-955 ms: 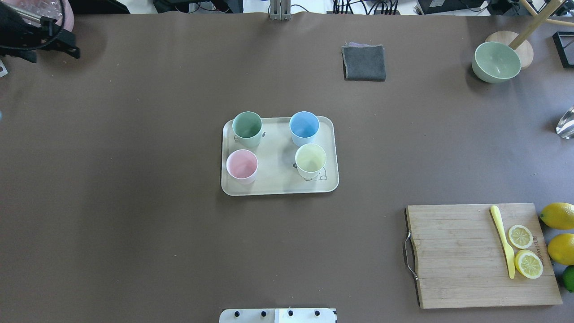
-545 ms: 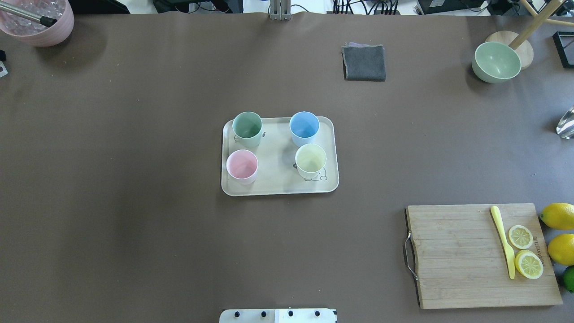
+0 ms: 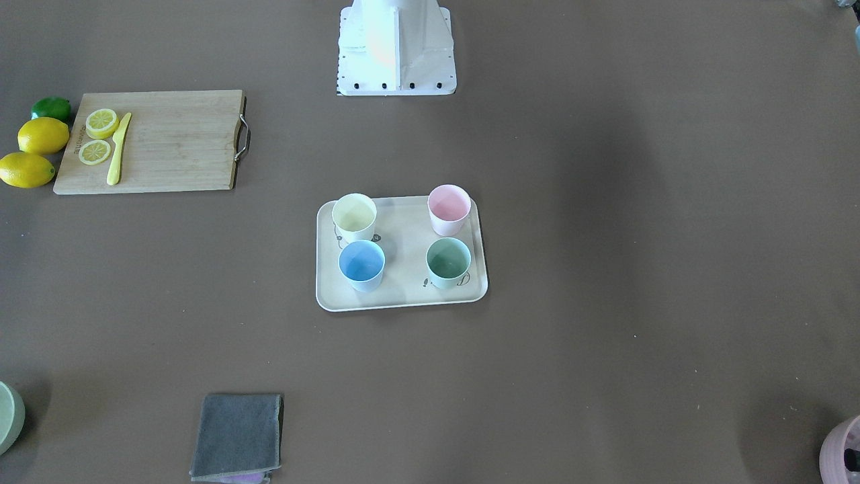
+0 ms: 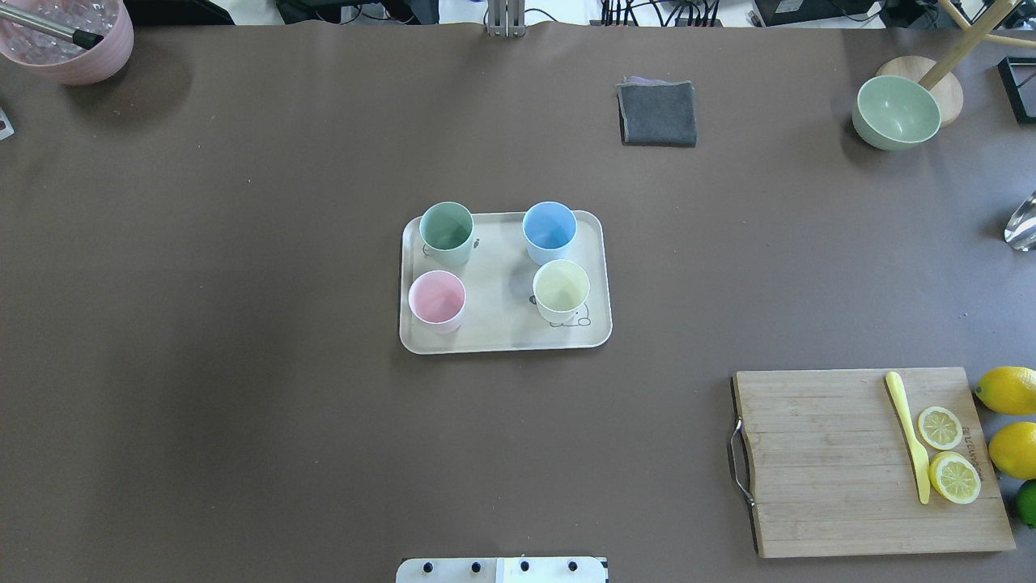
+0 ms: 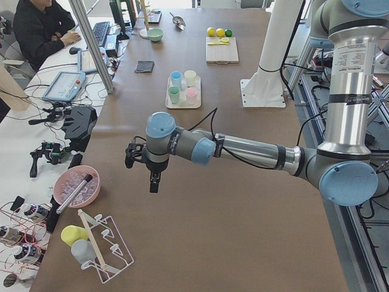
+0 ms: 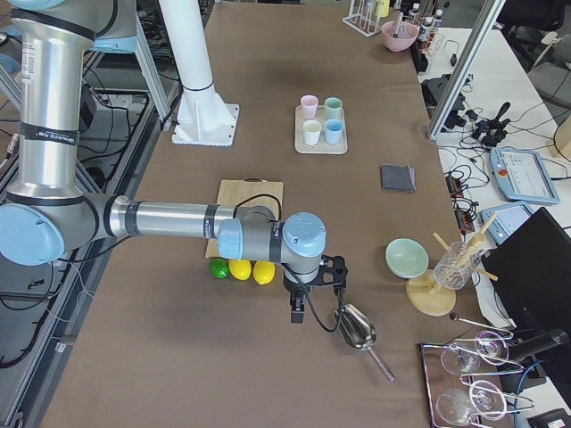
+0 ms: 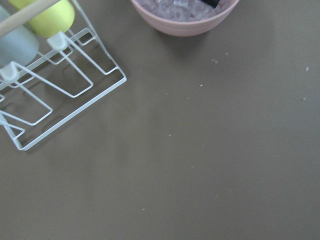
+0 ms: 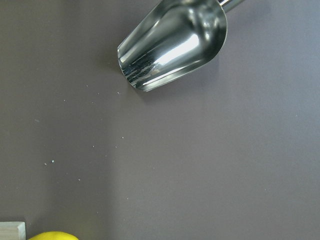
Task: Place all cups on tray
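**Four cups on the tray, both arms far off at the ends**

The left tool (image 5: 152, 182) points down above bare tabletop (image 4: 243, 405) at the robot's left end. Whether its fingers are spread or pressed together cannot be told, and its wrist camera shows none of them. Near it stand a pink pot (image 7: 185, 20) and a white wire rack (image 7: 60, 85).

The right tool (image 6: 297, 314) points down at the opposite end. Its state cannot be told either. Just beside it lies a steel scoop (image 8: 172, 45), with lemons (image 4: 1008, 389) and a lime (image 4: 1028, 502) near.

The board (image 4: 825, 461) lies by those lemons and carries a yellow knife (image 4: 908, 433) and two lemon slices (image 4: 939, 427). A burnt-in mark runs along its outer edge, too small to read.

The tray (image 4: 494, 336) sits mid-tabletop, well apart from both tools. All four cups stand upright on it, mouths up. In the overhead view the green cup (image 4: 447, 231) is far left, the blue cup (image 4: 549, 229) far right, the pink cup (image 4: 437, 300) near left and the yellow cup (image 4: 561, 289) near right. Blue and yellow stand close together. A small cartoon figure is printed under the yellow cup; the script by it is not legible.

Farther off lie a folded grey cloth (image 4: 657, 113) and a green bowl (image 4: 896, 112).
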Tool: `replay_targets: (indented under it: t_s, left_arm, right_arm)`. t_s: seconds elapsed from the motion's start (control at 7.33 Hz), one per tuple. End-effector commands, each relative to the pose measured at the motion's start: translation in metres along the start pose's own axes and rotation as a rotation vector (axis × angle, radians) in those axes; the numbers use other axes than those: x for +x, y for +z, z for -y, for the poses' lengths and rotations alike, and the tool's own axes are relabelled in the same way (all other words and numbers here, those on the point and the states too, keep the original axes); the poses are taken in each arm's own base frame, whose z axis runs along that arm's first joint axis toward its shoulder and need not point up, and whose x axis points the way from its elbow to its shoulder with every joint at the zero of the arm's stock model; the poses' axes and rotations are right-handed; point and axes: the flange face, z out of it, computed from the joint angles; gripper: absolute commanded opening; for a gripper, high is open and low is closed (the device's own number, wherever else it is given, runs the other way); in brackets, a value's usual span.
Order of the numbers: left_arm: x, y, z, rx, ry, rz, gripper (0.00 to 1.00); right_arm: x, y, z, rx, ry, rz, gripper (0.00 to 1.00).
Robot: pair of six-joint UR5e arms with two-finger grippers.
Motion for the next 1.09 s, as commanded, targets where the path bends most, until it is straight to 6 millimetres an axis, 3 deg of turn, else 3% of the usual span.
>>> replay_targets:
  t_s: [0.0,0.14,0.95]
  left_arm:
    - [-0.034,0.007,-0.026,-0.033,-0.039,0.016,0.98]
    - [-0.04,0.012,-0.035,-0.045,-0.05,0.021,0.98]
    - [-0.041,0.011,-0.036,-0.044,-0.053,0.021,0.98]
  right_arm:
    - [-0.005,-0.006,0.009,0.013,0.015,-0.003,1.0]
    - [-0.006,-0.007,0.013,0.016,0.026,-0.003,1.0]
    - [-0.014,-0.013,0.021,0.026,0.021,0.021,1.0]
